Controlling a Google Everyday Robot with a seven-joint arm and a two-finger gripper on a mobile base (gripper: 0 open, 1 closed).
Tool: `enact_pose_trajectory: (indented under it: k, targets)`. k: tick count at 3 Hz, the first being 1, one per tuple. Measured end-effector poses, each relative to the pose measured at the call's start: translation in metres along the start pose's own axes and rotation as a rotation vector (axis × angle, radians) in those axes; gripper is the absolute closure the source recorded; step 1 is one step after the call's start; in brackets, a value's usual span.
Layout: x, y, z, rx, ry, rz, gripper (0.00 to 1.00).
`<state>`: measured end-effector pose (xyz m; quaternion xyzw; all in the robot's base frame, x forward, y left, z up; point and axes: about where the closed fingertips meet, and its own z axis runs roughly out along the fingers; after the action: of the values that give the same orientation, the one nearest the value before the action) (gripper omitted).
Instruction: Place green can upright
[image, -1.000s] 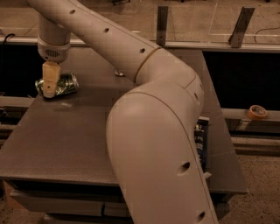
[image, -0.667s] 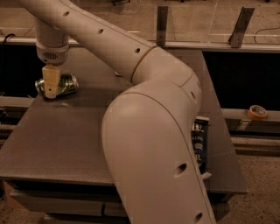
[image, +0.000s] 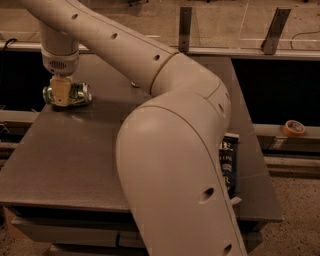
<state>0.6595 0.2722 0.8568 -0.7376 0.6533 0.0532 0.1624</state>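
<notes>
Right: green can (image: 81, 94) lies on its side near the table's (image: 75, 160) far left corner, claw (image: 61, 91) low across its middle. Gripping it or merely straddling it, I cannot tell. To do this well I want a firm hold on the body, a small lift, a slow wrist turn until one rim faces down, and release only once it sits flat.
</notes>
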Motion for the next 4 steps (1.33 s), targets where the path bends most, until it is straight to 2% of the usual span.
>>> enact_pose_trajectory:
  k: [1,2,3,4]
  targets:
    - [0.005,-0.005,-0.012,0.01,-0.082,0.06,0.87]
    - [0.017,-0.015,-0.048,0.056,-0.276,0.138,1.0]
    - [0.035,-0.028,-0.08,0.108,-0.5,0.213,1.0]
    - [0.052,-0.043,-0.105,0.148,-0.774,0.275,1.0]
